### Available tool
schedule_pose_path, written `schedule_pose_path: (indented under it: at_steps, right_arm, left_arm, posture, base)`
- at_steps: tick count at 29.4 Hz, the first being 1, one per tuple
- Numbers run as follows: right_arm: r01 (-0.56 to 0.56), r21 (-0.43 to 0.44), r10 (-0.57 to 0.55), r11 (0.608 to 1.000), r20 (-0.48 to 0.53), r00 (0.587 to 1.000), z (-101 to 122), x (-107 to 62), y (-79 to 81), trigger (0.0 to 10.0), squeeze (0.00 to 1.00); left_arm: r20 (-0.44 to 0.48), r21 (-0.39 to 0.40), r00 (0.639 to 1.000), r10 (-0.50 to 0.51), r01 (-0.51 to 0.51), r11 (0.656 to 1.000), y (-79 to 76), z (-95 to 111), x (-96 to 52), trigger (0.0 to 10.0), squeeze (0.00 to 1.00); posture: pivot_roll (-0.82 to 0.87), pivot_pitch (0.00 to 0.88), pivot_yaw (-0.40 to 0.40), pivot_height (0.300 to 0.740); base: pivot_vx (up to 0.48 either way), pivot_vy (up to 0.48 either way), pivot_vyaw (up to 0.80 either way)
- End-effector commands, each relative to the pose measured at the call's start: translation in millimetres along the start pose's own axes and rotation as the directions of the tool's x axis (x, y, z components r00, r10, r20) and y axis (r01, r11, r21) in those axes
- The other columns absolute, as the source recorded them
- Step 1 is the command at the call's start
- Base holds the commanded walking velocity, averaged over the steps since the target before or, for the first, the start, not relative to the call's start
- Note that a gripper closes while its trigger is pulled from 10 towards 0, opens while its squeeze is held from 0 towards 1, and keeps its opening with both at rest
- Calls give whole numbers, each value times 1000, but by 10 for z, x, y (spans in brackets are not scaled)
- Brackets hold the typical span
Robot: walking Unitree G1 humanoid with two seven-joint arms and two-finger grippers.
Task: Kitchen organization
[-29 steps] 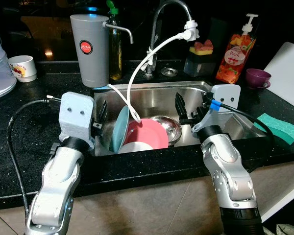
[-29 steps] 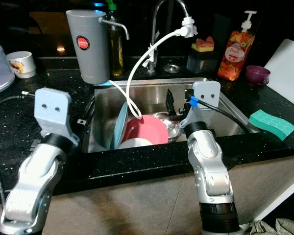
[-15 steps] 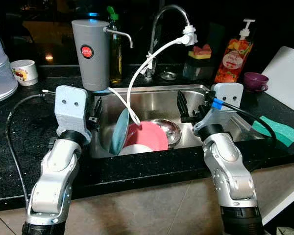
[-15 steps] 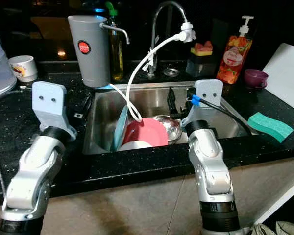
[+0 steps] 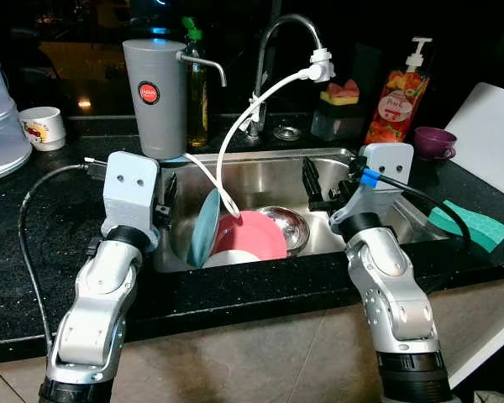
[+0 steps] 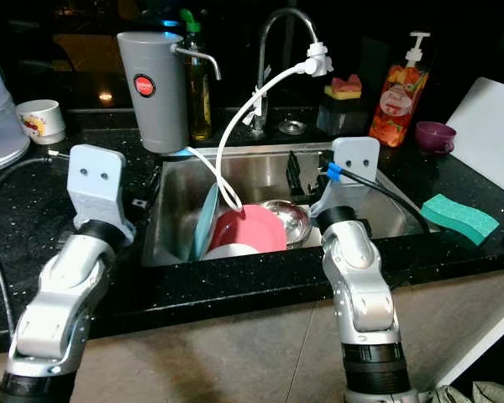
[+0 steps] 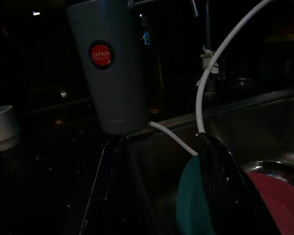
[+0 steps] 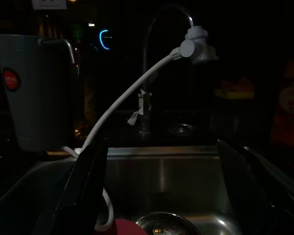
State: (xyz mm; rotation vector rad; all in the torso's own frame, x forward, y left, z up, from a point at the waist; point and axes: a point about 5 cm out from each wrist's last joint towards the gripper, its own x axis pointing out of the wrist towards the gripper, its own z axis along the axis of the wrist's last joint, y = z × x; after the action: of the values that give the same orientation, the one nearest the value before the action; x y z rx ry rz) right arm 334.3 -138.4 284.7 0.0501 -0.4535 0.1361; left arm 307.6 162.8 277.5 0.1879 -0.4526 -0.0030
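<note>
In the steel sink [image 5: 269,168] a teal plate [image 5: 203,227] stands on edge against a pink plate [image 5: 254,235], with a steel bowl [image 5: 290,222] behind them. A white hose [image 5: 235,126] runs from the faucet [image 5: 273,38] down into the sink. My left gripper [image 5: 166,200] hovers at the sink's left edge, open and holding nothing; the left wrist view shows its fingers [image 7: 225,181] beside the teal plate [image 7: 188,205]. My right gripper [image 5: 323,185] is open over the right half of the sink, also holding nothing.
A grey water filter [image 5: 155,96] stands on the black counter behind the sink's left corner. At back right are a soap bottle [image 5: 395,96] and a purple cup [image 5: 437,141]. A green sponge [image 5: 475,222] lies right of the sink, a white cup [image 5: 42,126] far left.
The head camera has shifted slightly. My left arm has moved a little at the sink's left edge. The right arm and the dishes stay put.
</note>
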Motion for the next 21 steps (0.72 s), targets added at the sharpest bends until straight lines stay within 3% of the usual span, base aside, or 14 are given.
schedule_pose_path:
  at_steps: [1,9,17,21]
  right_arm:
    - [1,5,-2,1000,15,1000,15,0,-7,10000,0]
    - [2,7,-2,1000,13,1000,4,-1,-6,10000,0]
    - [10,29,-10,1000,9,1000,-6,-4,-14,10000,0]
    - [7,35,-7,999,7,1000,-11,-14,-6,10000,0]
  left_arm:
    - [-4,24,1000,11,-11,1000,23,-4,4,10000,0]
    - [-31,-6,999,27,-28,1000,49,-37,17,10000,0]
    - [-75,-202,997,21,-36,979,49,-49,31,10000,0]
    - [-77,-232,997,8,-26,972,42,-45,35,10000,0]
  posture:
    - [75,74,-56,740]
    - [72,68,-58,740]
    - [62,72,-57,740]
    - [60,70,-56,740]
  base:
    - [0,0,0]
    - [0,0,0]
    - [0,0,0]
    - [0,0,0]
